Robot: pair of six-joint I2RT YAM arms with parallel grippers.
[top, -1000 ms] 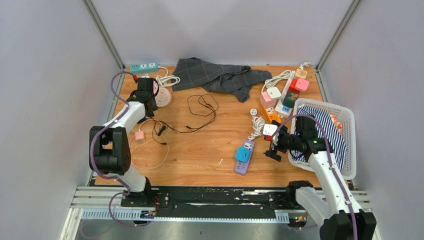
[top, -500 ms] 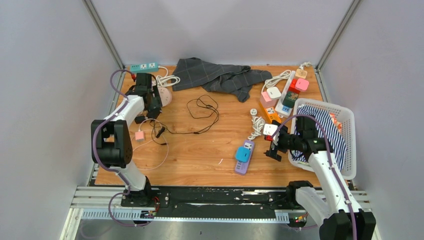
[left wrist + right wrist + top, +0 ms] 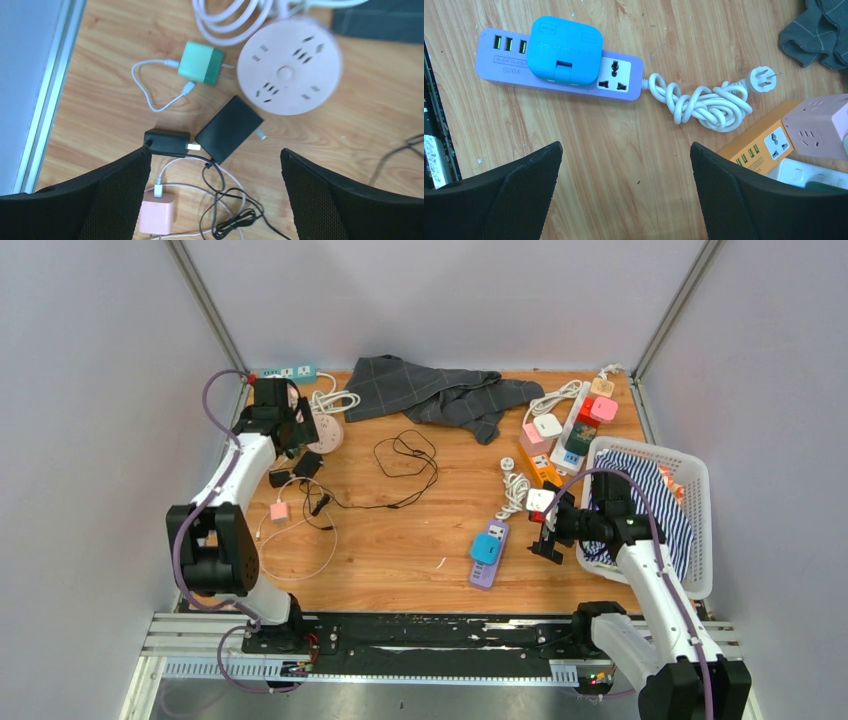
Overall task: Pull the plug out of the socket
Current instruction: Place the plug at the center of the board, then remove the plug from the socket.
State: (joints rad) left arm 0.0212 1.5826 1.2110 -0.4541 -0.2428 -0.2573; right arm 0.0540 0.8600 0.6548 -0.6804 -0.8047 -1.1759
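Note:
A round pale-pink socket [image 3: 289,72] lies near the table's far left corner [image 3: 326,435]. No plug sits in it. A flat black plug [image 3: 229,128] with bare prongs lies loose on the wood beside the socket [image 3: 308,464]. My left gripper [image 3: 215,151] hangs open above it, holding nothing [image 3: 288,430]. A blue plug [image 3: 565,50] sits plugged into a purple power strip [image 3: 621,80] at centre right [image 3: 487,558]. My right gripper [image 3: 625,145] stands open over bare wood just right of that strip [image 3: 548,532].
A green adapter [image 3: 202,62], small black adapter [image 3: 166,141], pink adapter [image 3: 157,212] and tangled cables lie around the left gripper. A grey cloth [image 3: 440,390] lies at the back. Orange and white strips [image 3: 560,440] and a white basket [image 3: 700,530] stand at the right.
My left gripper has opened and risen a little. The flat black plug it held now lies on the table beside the round socket. The right arm has not moved.

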